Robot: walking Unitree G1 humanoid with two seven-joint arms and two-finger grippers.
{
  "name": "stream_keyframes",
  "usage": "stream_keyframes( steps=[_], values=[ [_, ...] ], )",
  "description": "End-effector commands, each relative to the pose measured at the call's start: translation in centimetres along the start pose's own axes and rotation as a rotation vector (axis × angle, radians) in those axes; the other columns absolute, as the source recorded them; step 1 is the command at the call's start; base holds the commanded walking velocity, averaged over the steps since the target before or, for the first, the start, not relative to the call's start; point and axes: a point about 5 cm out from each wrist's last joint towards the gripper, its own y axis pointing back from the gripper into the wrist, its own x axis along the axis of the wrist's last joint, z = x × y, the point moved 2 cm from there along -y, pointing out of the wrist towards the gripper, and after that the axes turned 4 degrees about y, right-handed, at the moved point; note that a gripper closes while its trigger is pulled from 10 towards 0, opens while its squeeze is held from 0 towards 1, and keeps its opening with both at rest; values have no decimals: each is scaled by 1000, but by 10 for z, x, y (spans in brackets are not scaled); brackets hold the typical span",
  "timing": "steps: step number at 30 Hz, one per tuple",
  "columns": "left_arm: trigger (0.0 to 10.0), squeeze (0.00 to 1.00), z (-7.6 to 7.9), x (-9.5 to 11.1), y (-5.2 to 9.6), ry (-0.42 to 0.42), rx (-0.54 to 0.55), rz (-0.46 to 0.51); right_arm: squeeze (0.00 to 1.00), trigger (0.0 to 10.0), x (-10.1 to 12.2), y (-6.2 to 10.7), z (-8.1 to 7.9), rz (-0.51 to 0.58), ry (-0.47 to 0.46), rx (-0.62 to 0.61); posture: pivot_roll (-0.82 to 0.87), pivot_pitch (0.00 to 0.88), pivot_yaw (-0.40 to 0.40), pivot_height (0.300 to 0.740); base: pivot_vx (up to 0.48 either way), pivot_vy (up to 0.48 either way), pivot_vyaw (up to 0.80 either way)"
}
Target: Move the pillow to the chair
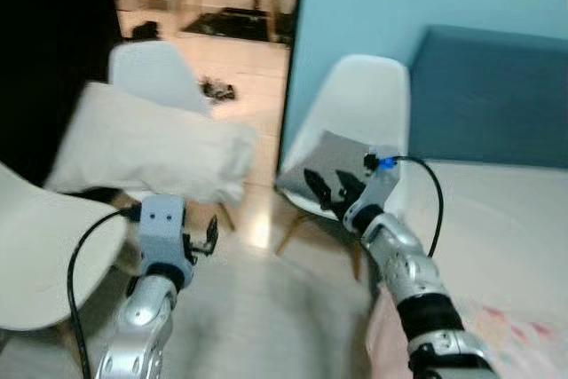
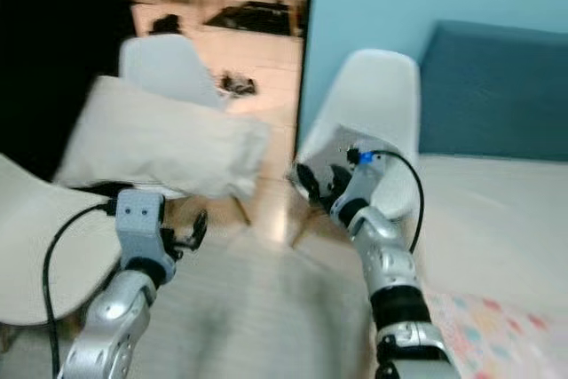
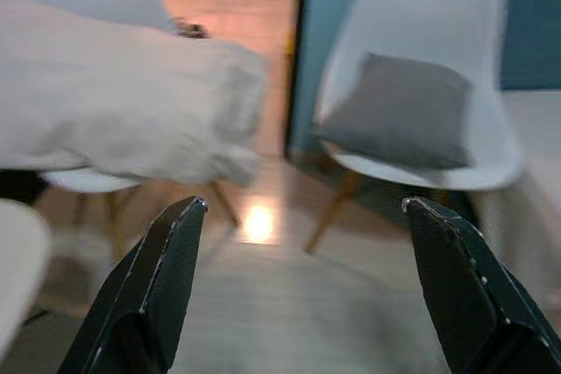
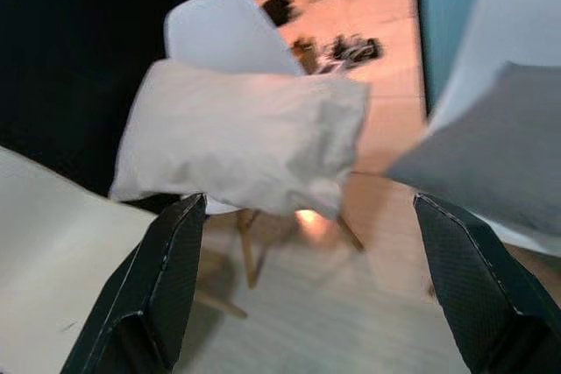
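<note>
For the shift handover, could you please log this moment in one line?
white pillow: lying on far chair | left claw: open, empty | right claw: open, empty

Three chairs [image 1: 368,104], two pillows [image 1: 146,144]

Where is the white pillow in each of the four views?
Left eye view: white pillow, centre-left, on a chair.
Right eye view: centre-left.
Left wrist view: upper left.
Right wrist view: centre.
Shared landmark: the grey cushion on the white chair.
</note>
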Motion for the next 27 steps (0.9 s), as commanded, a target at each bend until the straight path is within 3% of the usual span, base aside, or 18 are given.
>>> stream_keyframes(
  steps=[1,6,9,11,13,16,27],
  values=[
    [10000,0,1,1,0,9,-3,7,0,10000,3,0,5,4,-14,-21,22,0,-83,740,0,0,-788],
    [10000,0,0,3,-1,17,-4,16,0,10000,3,0,8,5,-19,-38,20,0,-84,740,0,0,-788],
    [10000,0,-4,5,-1,-1,5,30,0,10000,3,4,18,-8,10,-90,18,0,-85,740,0,0,-788],
    [10000,0,-9,6,0,-45,14,41,0,10000,1,11,34,-26,44,-158,15,0,-86,740,0,0,-788],
    [10000,0,-11,6,0,-58,17,44,0,10000,1,14,39,-31,50,-179,15,0,-86,740,0,0,-788],
    [10000,0,-20,8,0,-102,38,56,0,10000,-4,30,67,-78,99,-302,3,0,-80,740,0,0,-788],
    [10000,0,-29,8,-1,-133,69,67,0,10000,3,37,88,-88,121,-399,0,0,-81,740,0,0,-788]
  ],
)
